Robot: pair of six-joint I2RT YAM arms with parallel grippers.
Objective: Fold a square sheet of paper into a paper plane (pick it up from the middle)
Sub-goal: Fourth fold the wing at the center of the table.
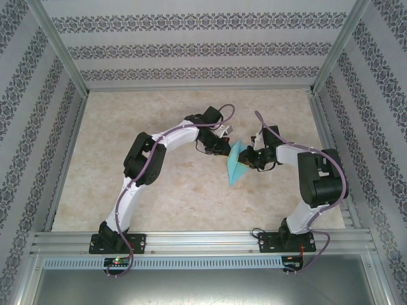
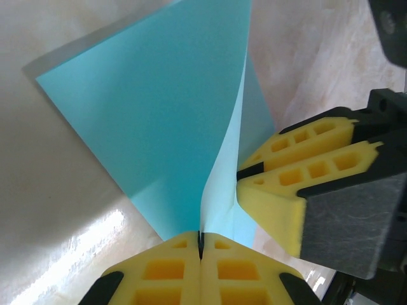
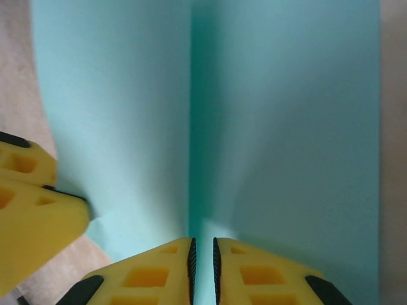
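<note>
Square sheet of thin light-cyan paper (image 1: 236, 166) stands mid-fold, your left gripper (image 2: 200, 244) clamped on it and right gripper (image 3: 202, 254) still closing; next, probably, you sharpen the centre crease.

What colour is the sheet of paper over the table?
The paper is plain light cyan, clearest in the left wrist view.

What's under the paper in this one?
The marbled table; the paper, pinched by the left tool, hides the patch directly beneath it.
</note>
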